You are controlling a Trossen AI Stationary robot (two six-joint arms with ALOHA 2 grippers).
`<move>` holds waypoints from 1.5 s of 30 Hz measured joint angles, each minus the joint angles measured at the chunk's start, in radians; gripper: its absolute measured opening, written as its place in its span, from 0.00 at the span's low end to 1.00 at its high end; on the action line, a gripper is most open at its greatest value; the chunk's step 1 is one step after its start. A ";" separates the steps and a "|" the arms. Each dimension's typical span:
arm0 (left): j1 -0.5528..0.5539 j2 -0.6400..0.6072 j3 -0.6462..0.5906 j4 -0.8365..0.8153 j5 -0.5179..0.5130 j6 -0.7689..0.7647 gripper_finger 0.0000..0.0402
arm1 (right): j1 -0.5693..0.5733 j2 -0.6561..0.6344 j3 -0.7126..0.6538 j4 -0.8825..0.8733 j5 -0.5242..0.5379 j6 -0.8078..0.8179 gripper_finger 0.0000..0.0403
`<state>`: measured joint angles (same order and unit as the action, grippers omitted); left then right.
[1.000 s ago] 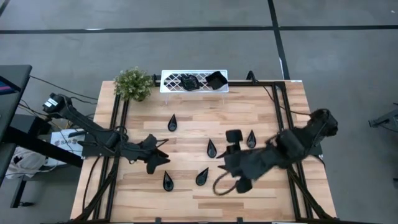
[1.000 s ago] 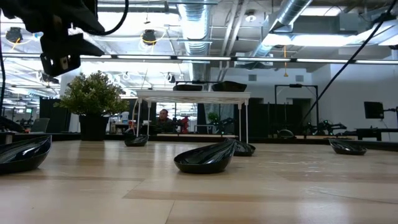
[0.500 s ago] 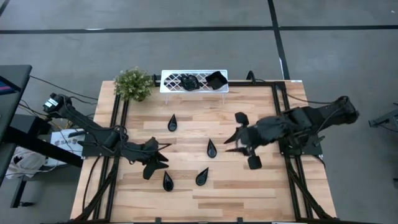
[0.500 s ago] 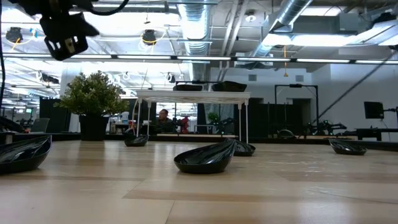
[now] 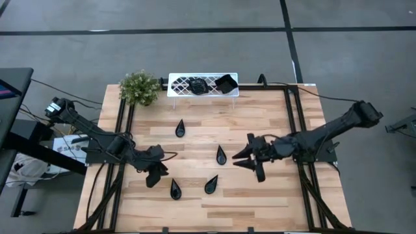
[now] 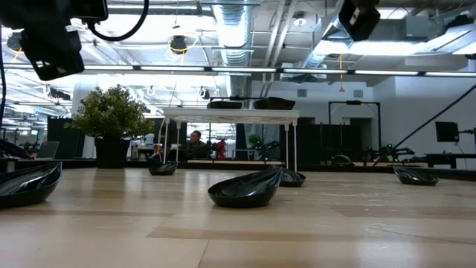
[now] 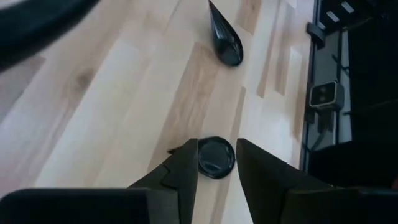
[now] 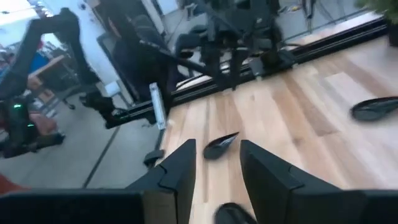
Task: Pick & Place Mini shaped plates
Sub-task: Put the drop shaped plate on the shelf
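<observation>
While its fingers straddle it, left pincer [image 7: 216,163] frames a mini plate [image 7: 215,157].

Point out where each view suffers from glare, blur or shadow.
Low view: bright ceiling lights; the near black dish shows glossy highlights. Right wrist view: background smeared, the teardrop dish soft. Left wrist view: sharp on the round dish, soft at the picture's edges. High view: evenly lit, faint shadows under the arms.

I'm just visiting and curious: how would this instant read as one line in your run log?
left gripper: open, over small round plate | right gripper: open, empty, above table | white tray: two plates
</observation>
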<state>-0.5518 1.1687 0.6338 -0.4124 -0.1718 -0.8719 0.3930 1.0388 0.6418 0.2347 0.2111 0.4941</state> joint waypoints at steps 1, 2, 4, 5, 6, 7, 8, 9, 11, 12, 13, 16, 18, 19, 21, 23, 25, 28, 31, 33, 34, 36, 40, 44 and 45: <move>0.000 0.000 0.000 0.000 0.009 0.000 0.28 | 0.008 0.009 0.001 0.009 0.000 0.002 0.30; 0.000 0.000 0.000 0.000 0.014 -0.002 0.28 | 0.016 0.013 0.002 0.009 0.004 0.002 0.30; 0.000 0.000 0.000 0.001 0.020 -0.039 0.28 | 0.029 0.028 0.003 0.010 0.015 0.002 0.30; 0.000 0.000 -0.001 0.002 0.020 -0.083 0.28 | 0.033 0.034 0.003 0.007 0.022 0.002 0.30; 0.000 0.000 -0.007 0.008 0.020 -0.159 0.28 | 0.037 0.042 0.003 0.006 0.026 0.000 0.30; 0.000 0.000 -0.014 0.013 0.027 -0.234 0.28 | 0.040 0.047 0.003 0.008 0.027 -0.004 0.30; 0.000 0.000 -0.022 0.013 0.041 -0.294 0.28 | 0.043 0.051 0.003 0.006 0.026 -0.011 0.30; 0.000 0.001 -0.030 0.012 0.060 -0.339 0.28 | 0.046 0.057 0.003 0.008 0.026 -0.020 0.30; -0.009 0.015 -0.043 0.017 0.098 -0.402 0.28 | 0.045 0.066 0.003 0.005 0.026 -0.030 0.30; -0.017 0.024 -0.048 0.016 0.106 -0.441 0.28 | 0.045 0.072 0.003 0.006 0.026 -0.030 0.30; -0.024 0.035 -0.050 0.016 0.111 -0.489 0.28 | 0.044 0.077 0.003 0.008 0.026 -0.030 0.30; -0.035 0.071 -0.053 0.039 0.100 -0.632 0.28 | 0.040 0.080 0.003 0.003 0.026 -0.033 0.30; -0.043 0.096 -0.053 0.076 0.075 -0.684 0.28 | 0.037 0.080 0.003 0.000 0.026 -0.033 0.30; -0.048 0.109 -0.053 0.097 0.058 -0.696 0.28 | 0.036 0.080 0.003 0.000 0.026 -0.033 0.30; -0.054 0.138 -0.053 0.119 0.026 -0.713 0.28 | 0.036 0.080 0.003 -0.002 0.026 -0.033 0.30; -0.055 0.169 -0.053 0.126 0.014 -0.722 0.28 | 0.036 0.080 0.003 -0.002 0.026 -0.032 0.30; -0.056 0.199 -0.053 0.127 0.014 -0.723 0.28 | 0.040 0.080 0.003 -0.003 0.026 -0.032 0.30; -0.056 0.232 -0.053 0.136 0.015 -0.715 0.28 | 0.046 0.080 0.003 -0.002 0.026 -0.032 0.30; -0.056 0.258 -0.053 0.151 0.024 -0.681 0.28 | 0.045 0.080 0.003 -0.003 0.026 -0.032 0.30; -0.058 0.271 -0.053 0.153 0.029 -0.684 0.28 | 0.045 0.080 0.003 -0.003 0.026 -0.032 0.30; -0.059 0.275 -0.053 0.158 0.035 -0.697 0.28 | 0.045 0.080 0.003 -0.003 0.026 -0.032 0.30; -0.065 0.285 -0.053 0.179 0.043 -0.732 0.28 | 0.045 0.080 0.003 -0.003 0.026 -0.028 0.30; -0.075 0.309 -0.053 0.219 0.044 -0.748 0.28 | 0.052 0.080 0.003 -0.007 0.025 -0.022 0.30; -0.084 0.341 -0.053 0.220 0.045 -0.751 0.28 | 0.052 0.080 0.003 -0.010 0.024 -0.021 0.30; -0.085 0.349 -0.053 0.221 0.045 -0.756 0.28 | 0.052 0.080 0.003 -0.011 0.024 -0.021 0.30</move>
<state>-0.6373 1.5173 0.5804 -0.1914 -0.1265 -1.6281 0.4450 1.1183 0.6445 0.2237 0.2348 0.4728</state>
